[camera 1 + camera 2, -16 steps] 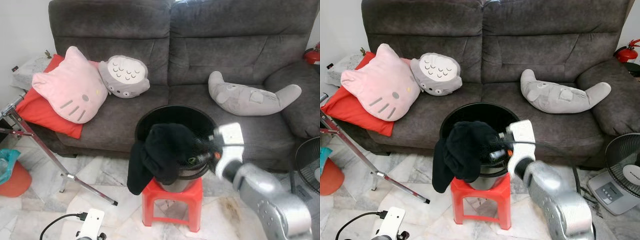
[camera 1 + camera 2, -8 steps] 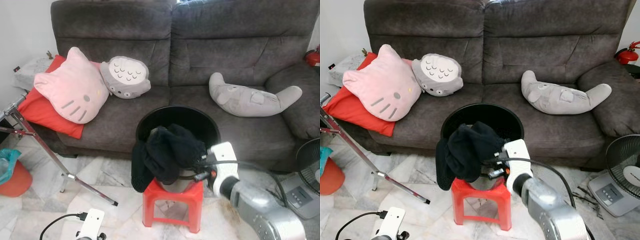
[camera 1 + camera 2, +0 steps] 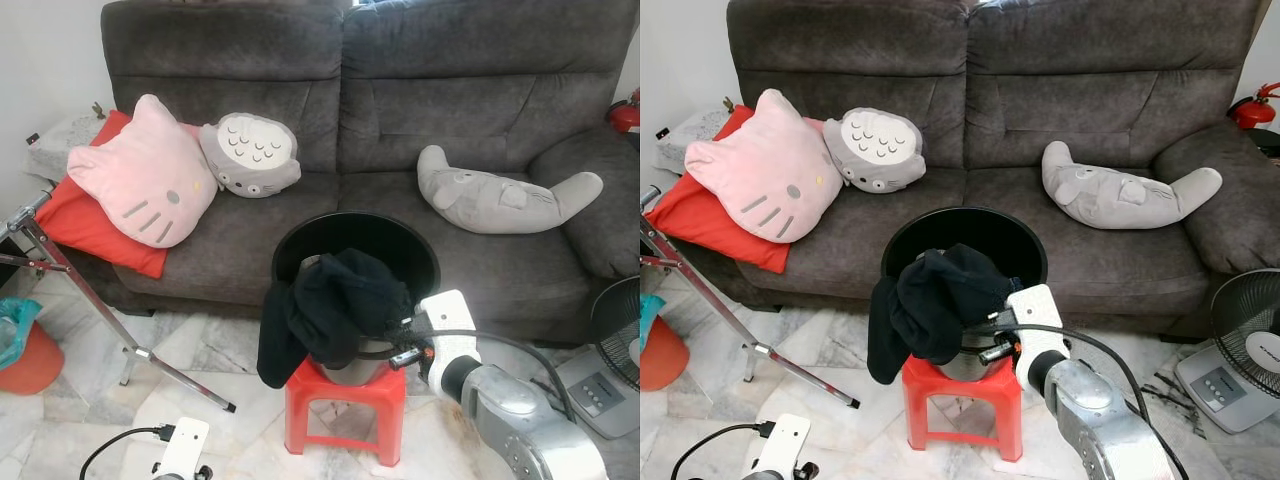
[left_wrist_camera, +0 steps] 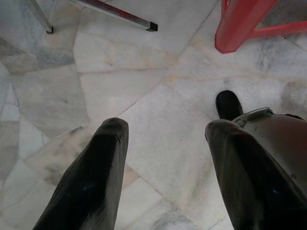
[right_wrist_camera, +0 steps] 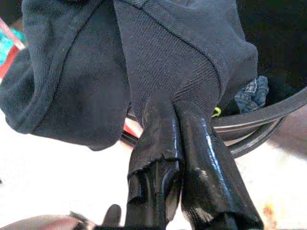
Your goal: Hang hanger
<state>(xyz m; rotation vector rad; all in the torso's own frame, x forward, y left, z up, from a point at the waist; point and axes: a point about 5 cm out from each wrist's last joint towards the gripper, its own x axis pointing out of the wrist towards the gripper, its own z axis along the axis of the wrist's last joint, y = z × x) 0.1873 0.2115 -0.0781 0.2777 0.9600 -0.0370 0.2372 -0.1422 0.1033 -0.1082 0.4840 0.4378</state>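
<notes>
Far left of the head view we've got a metal stand leg (image 3: 90, 310) cutting diagonally across the marble floor (image 3: 200, 375), with a red tub (image 3: 25, 360) tucked in the lower left corner. Down at the bottom left edge sits our left gripper (image 4: 165, 158), hanging low over the floor, jaws apart with bare tile between the two black fingers (image 4: 96, 177). Moving up and right, the grey sofa (image 3: 400, 100) fills the top of the frame, carrying a pink cat cushion (image 3: 140, 180) on a red pillow (image 3: 75, 215), a round grey plush (image 3: 250, 152) beside it, and further right a long grey plush (image 3: 505, 195) lying flat. In the centre, a black bucket (image 3: 385, 235) stands on a red stool (image 3: 345, 405), and a dark garment (image 3: 335, 305) is draped over the bucket's front rim, spilling down its left side. Our right gripper (image 5: 175, 108) comes in from the lower right, jaws pressed together and pinching a fold of that garment at the bucket rim. Any hanger inside the cloth is hidden, so we can't tell where it sits. A fan (image 3: 618, 325) peeks in at the right edge.
</notes>
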